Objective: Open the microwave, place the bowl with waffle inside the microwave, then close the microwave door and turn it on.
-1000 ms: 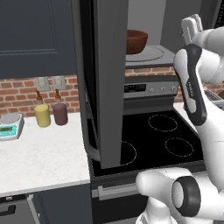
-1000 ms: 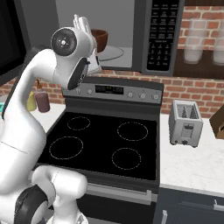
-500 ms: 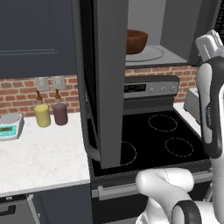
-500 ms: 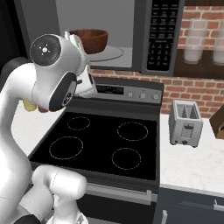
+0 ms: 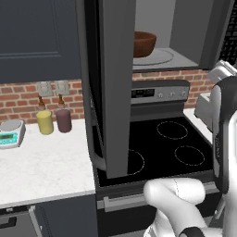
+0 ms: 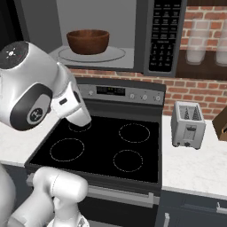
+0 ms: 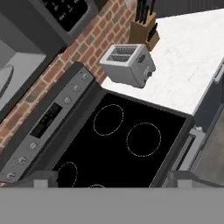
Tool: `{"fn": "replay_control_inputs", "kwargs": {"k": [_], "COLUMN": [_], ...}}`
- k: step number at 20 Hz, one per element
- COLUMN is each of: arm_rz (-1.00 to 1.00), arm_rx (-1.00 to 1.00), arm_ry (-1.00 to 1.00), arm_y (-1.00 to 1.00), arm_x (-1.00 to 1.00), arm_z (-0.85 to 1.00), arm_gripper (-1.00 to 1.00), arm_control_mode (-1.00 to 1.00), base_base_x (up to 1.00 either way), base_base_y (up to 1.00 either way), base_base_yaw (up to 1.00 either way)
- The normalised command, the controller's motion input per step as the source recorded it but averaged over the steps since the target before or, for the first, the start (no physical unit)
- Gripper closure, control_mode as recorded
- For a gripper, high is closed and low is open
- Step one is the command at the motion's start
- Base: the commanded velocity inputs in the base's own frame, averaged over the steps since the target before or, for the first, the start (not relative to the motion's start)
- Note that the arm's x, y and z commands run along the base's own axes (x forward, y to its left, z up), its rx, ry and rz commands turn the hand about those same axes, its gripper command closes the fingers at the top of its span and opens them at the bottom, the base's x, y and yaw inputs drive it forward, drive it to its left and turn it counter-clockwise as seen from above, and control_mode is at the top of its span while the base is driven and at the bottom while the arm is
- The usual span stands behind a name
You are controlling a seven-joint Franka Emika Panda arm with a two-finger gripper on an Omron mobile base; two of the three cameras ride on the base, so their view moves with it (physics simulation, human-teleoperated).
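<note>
The microwave (image 6: 146, 40) stands open above the stove. Its door (image 5: 113, 88) is swung out toward me, edge-on in the left base view. The reddish-brown bowl (image 6: 88, 41) sits inside on the glass turntable, and it also shows as the bowl (image 5: 144, 44) past the door's edge. The waffle is hidden inside the bowl. My gripper (image 7: 112, 183) is open and empty, its tips wide apart, hanging over the black stovetop (image 7: 127, 135) away from the microwave. The arm (image 5: 227, 129) rises at the right edge of the left base view.
A silver toaster (image 6: 188, 124) stands on the white counter right of the stove, with a knife block (image 7: 146, 26) beyond it. On the left counter are a yellow bottle (image 5: 45, 122), a maroon bottle (image 5: 63, 120) and a small scale (image 5: 10, 133). The keypad (image 6: 162, 33) is on the microwave's right.
The arm has drawn back from the microwave opening, down and to the right over the stove. The bowl stays on the turntable and the door has not moved.
</note>
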Motion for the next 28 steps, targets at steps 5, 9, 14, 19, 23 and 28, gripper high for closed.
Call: {"fn": "replay_control_inputs", "kwargs": {"k": [5, 9, 14, 19, 23, 28], "arm_rz": [-0.10, -0.12, -0.08, -0.05, -0.05, -0.03], "arm_rx": [-0.37, -0.35, -0.35, -0.25, -0.13, -0.02], "arm_ry": [0.10, 0.07, 0.00, -0.03, -0.09, -0.15], "arm_y": [0.00, 0.00, 0.00, -0.07, -0.05, 0.17], "arm_x": [0.16, 0.43, 0.37, 0.17, 0.21, 0.26], "arm_z": [-0.45, -0.51, -0.72, -0.45, -0.14, -0.04], "arm_gripper": [-1.00, -1.00, -1.00, -1.00, -1.00, -1.00], "arm_control_mode": [-1.00, -1.00, -1.00, -1.00, -1.00, -1.00], "base_base_x": [0.00, 0.00, 0.00, 0.00, 0.00, 0.00], "base_base_y": [0.00, 0.00, 0.00, 0.00, 0.00, 0.00], "base_base_yaw": [0.00, 0.00, 0.00, 0.00, 0.00, 0.00]}}
